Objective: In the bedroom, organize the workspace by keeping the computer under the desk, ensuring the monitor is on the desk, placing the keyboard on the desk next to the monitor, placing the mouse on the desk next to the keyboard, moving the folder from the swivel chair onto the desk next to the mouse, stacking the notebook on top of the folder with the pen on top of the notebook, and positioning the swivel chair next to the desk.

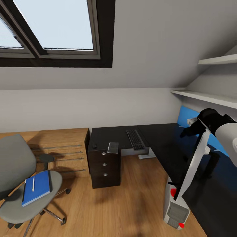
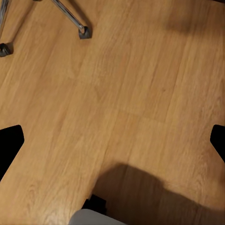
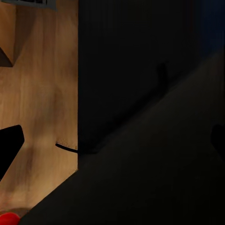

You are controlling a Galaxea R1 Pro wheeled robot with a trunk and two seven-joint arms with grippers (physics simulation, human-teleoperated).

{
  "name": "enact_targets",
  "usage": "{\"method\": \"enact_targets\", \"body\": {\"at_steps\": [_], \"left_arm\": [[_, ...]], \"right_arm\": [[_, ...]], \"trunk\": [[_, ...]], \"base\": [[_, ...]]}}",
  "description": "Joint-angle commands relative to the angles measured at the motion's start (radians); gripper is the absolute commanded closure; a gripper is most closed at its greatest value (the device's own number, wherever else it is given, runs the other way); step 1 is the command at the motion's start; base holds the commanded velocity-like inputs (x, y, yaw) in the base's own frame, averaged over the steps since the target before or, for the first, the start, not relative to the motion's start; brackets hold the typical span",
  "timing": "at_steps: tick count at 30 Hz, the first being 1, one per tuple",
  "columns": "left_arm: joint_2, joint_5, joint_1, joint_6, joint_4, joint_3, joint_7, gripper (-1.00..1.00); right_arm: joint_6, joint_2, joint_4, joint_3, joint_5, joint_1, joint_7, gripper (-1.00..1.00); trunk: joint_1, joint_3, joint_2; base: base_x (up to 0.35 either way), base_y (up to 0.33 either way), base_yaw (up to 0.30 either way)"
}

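The large L-shaped black-topped desk is the landmark. On it lie the slim dark keyboard, the small grey notebook and, left of that, the tiny black mouse. Left of the desk stands the grey padded swivel chair, with the flat blue folder on its seat and the slim white pen on the folder.

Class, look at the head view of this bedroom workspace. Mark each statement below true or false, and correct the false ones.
1. The blue folder lies on the swivel chair seat. True.
2. The keyboard is on the floor. False: it lies on the desk.
3. A white pen rests on the folder. True.
4. The notebook is stacked on the folder. False: it lies on the desk above the drawers.
5. The mouse sits on the desk. True.
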Motion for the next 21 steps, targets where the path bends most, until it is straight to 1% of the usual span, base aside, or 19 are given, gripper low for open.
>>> {"method": "enact_targets", "body": {"at_steps": [1,3,4,5,6,7,9,10,11,13,15,20,21], "left_arm": [[0.001,0.007,-0.001,-0.003,-0.001,-0.009,0.006,-1.00],[0.000,0.007,-0.001,-0.003,-0.001,-0.009,0.006,-1.00],[0.000,0.007,-0.001,-0.003,-0.001,-0.009,0.006,-1.00],[0.000,0.007,-0.001,-0.003,-0.001,-0.009,0.006,-1.00],[0.000,0.007,-0.001,-0.003,-0.001,-0.009,0.006,-1.00],[0.000,0.007,-0.001,-0.003,-0.001,-0.009,0.006,-1.00],[0.000,0.007,-0.001,-0.003,0.000,-0.009,0.006,-1.00],[0.000,0.007,-0.001,-0.003,0.001,-0.009,0.006,-1.00],[0.000,0.007,-0.001,-0.003,0.001,-0.009,0.006,-1.00],[0.000,0.007,-0.001,-0.003,0.004,-0.009,0.006,-1.00],[0.000,0.007,-0.001,-0.003,0.007,-0.010,0.006,-1.00],[0.000,0.007,-0.001,-0.003,0.009,-0.010,0.006,-1.00],[0.000,0.007,-0.001,-0.003,0.010,-0.010,0.006,-1.00]], "right_arm": [[0.003,0.000,-0.022,-0.002,0.011,0.000,0.008,-1.00],[0.006,0.000,-0.073,-0.004,0.009,0.000,0.006,-1.00],[0.012,0.000,-0.149,-0.013,0.005,0.000,0.005,-1.00],[0.013,-0.001,-0.163,-0.017,0.005,0.000,0.004,-1.00],[0.022,-0.001,-0.195,-0.033,0.005,0.000,0.004,-1.00],[0.056,-0.002,-0.261,-0.081,0.005,0.000,0.003,-1.00],[0.094,-0.003,-0.336,-0.127,0.005,0.000,0.002,-1.00],[0.156,-0.005,-0.437,-0.152,0.006,0.000,0.001,-1.00],[0.200,-0.006,-0.520,-0.161,0.007,0.000,0.002,-1.00],[0.213,-0.006,-0.574,-0.163,0.008,0.000,0.002,-1.00],[0.216,-0.007,-0.599,-0.164,0.008,0.000,0.002,-1.00],[0.218,-0.013,-0.631,-0.164,0.009,0.001,0.002,-1.00],[0.218,-0.021,-0.641,-0.165,0.008,0.002,0.002,-1.00]], "trunk": [[0.000,-0.002,-0.002],[0.000,-0.002,-0.002],[0.000,-0.002,-0.002],[0.000,-0.002,-0.002],[0.000,-0.002,-0.002],[0.000,-0.002,-0.002],[0.000,-0.002,-0.002],[0.000,-0.002,-0.002],[0.000,-0.002,-0.002],[0.000,-0.002,-0.002],[0.000,-0.002,-0.002],[0.000,-0.002,-0.002],[0.000,-0.002,-0.002]], "base": [[0.000,-0.002,0.000],[0.000,-0.001,0.000],[0.000,0.000,0.000],[0.000,0.000,0.000],[0.000,0.000,0.000],[0.000,0.000,0.000],[0.000,0.000,0.000],[0.000,0.000,0.000],[-0.028,-0.028,0.000],[-0.112,-0.134,0.000],[-0.165,-0.210,0.000],[-0.191,-0.249,0.000],[-0.204,-0.268,0.000]]}}
